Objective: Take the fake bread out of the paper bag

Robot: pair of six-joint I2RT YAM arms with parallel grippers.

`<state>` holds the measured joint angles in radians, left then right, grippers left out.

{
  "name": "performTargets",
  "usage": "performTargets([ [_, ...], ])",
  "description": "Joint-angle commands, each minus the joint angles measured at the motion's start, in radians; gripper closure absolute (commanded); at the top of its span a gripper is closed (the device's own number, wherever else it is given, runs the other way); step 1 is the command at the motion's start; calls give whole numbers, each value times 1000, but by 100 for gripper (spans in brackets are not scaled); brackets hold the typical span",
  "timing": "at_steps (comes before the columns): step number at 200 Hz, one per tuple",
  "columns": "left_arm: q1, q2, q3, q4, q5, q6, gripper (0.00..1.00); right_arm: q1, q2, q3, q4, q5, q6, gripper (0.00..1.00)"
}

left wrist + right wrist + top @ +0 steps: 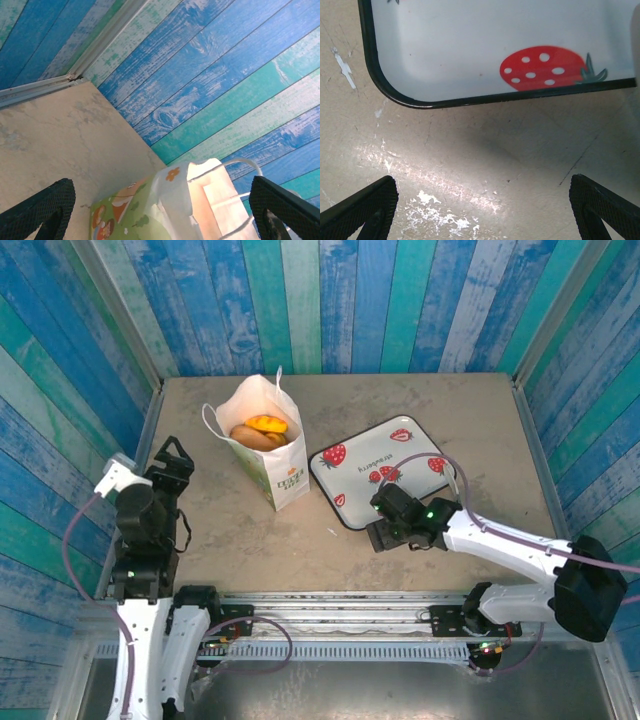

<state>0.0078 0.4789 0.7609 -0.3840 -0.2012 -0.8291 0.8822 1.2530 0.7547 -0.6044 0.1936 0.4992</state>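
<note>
Nearest, the right hand (480, 210) hangs low over the counter (250, 550). Its fingers are spread wide and hold nothing, just by the near corner of the strawberry tray (420, 445). The left hand (172, 458) is wide open and empty too. At its 3 o'clock stands the paper bag (283, 478), upright, mouth up (printed front facing 5 o'clock). The fake bread (262, 430) lies inside near the top, longways from 9 to 3 o'clock.
</note>
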Motion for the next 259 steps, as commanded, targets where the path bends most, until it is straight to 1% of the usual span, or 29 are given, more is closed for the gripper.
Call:
performTargets([
  [1,4,13,42,-29,30,28,6,7,29,-20,25,-35,35,9],
  [34,5,20,62,-8,63,47,6,7,56,-26,42,-50,43,9],
  [107,4,165,139,12,273,91,6,6,89,-23,37,-55,78,13],
  [137,4,224,144,14,309,96,6,7,92,-32,33,-61,100,15],
  [167,3,273,150,41,367,100,0,8,95,-36,25,-70,111,15],
  [189,1,318,164,59,394,102,9,7,95,-41,26,-78,117,16],
  [204,-1,353,188,53,397,117,12,8,95,-45,34,-80,122,16],
  [223,-3,381,189,65,391,119,20,8,104,-48,47,-79,126,17],
  [244,-3,409,178,80,386,122,31,8,130,-37,55,-75,118,17],
  [259,-4,431,182,85,379,131,42,7,154,-26,54,-61,117,18],
])
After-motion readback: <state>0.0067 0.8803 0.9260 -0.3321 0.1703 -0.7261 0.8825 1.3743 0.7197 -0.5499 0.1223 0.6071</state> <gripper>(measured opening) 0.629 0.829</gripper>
